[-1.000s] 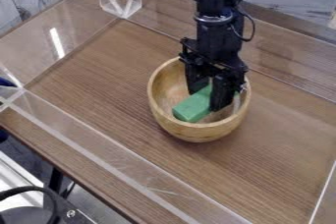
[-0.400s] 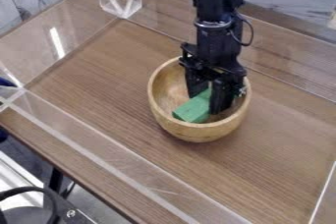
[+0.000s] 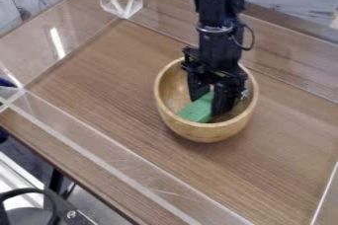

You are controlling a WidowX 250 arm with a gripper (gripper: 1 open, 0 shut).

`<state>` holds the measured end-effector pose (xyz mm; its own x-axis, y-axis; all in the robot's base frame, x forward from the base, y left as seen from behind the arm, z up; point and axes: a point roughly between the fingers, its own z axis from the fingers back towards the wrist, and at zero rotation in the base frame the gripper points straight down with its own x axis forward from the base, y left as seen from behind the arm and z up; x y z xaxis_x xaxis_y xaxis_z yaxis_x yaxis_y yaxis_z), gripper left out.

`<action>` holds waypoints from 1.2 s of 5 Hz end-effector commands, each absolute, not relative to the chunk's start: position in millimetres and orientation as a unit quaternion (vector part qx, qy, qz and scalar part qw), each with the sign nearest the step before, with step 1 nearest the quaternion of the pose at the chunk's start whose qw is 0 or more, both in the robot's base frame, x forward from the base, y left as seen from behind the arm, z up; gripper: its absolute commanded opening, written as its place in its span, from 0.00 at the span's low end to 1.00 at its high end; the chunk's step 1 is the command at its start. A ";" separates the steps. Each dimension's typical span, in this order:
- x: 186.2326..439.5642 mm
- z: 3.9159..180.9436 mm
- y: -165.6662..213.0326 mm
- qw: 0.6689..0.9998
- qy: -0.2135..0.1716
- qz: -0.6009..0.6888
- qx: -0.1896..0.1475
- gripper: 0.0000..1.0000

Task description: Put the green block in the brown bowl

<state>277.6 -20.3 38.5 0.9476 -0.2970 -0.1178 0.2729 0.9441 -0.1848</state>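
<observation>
You are at the last step: the small flat bright green block point(image 3: 200, 110) is down inside the round light-brown wooden bowl point(image 3: 173, 115), and what is left is to let it go.

The black hand point(image 3: 215, 97) reaches steeply down into the bowl from above. Its two fingers point(image 3: 227, 93) stand partly apart, and the upper end of the green block sits between them. The block leans, with its lower end low in the bowl, near the bottom. It looks to me like the hand is gripping the block, but you cannot see the touching spots well, so the hold is my best guess.

Next, I think you need to spread the fingers wider so the block drops free. Then lift the hand straight up out of the bowl. Go slowly, so the fingers do not bump the bowl's thick wall or pull the block back out. The bowl sits on the brown wooden bench point(image 3: 106, 81).
</observation>
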 end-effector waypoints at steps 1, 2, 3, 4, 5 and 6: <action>295.1 47.9 -15.2 0.987 0.041 -0.137 -0.079 0.00; 298.0 43.5 -12.1 0.987 0.042 -0.130 -0.080 0.00; 300.2 39.5 -9.1 0.988 0.043 -0.124 -0.080 0.00; 300.3 45.7 -7.8 0.989 0.039 -0.120 -0.079 1.00; 300.3 55.2 -6.0 0.990 0.031 -0.116 -0.077 1.00; 300.0 70.3 -2.6 0.991 0.016 -0.109 -0.075 1.00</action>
<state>289.0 -5.4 49.7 0.9705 -0.2244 -0.0882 0.2068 0.9628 -0.1740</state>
